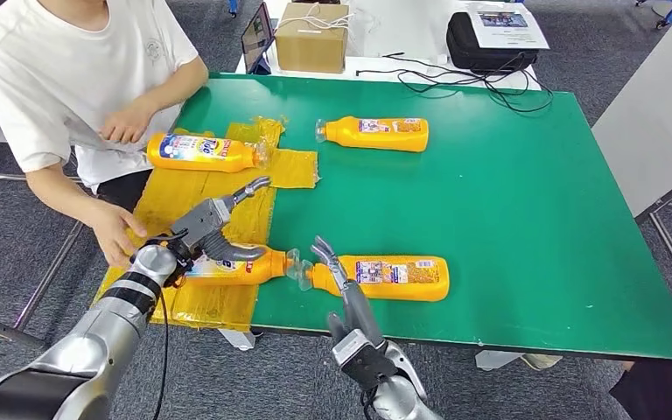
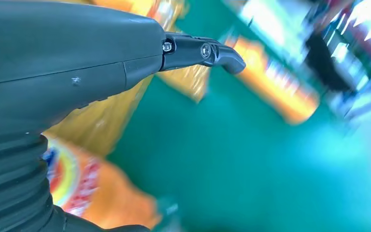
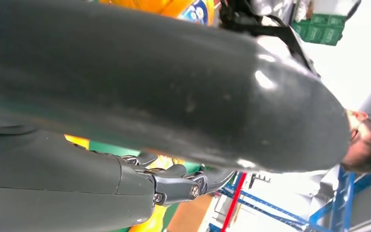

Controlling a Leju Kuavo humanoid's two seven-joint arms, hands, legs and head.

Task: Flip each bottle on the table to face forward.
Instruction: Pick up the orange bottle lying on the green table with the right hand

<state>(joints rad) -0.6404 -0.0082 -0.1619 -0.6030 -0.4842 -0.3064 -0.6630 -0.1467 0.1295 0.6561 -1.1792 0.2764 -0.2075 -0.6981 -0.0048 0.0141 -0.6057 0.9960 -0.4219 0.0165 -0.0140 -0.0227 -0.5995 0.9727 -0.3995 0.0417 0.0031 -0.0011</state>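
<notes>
Four orange bottles lie on their sides on the green table (image 1: 507,219). The near-left bottle (image 1: 249,267) lies at the front edge, partly on a yellow plastic sheet (image 1: 184,197). The left hand (image 1: 214,229) is above it, open and holding nothing, one finger pointing up and away. Its cap meets the cap of the near-right bottle (image 1: 389,278), which lies label-up on bare green. The right hand (image 1: 350,302) hovers at the table's front edge, fingers straight and apart, their tips beside that bottle's neck, holding nothing. The far-left bottle (image 1: 197,151) lies on the sheet, just beside a seated person's hand (image 1: 122,127). The far-right bottle (image 1: 376,133) lies alone near the middle.
</notes>
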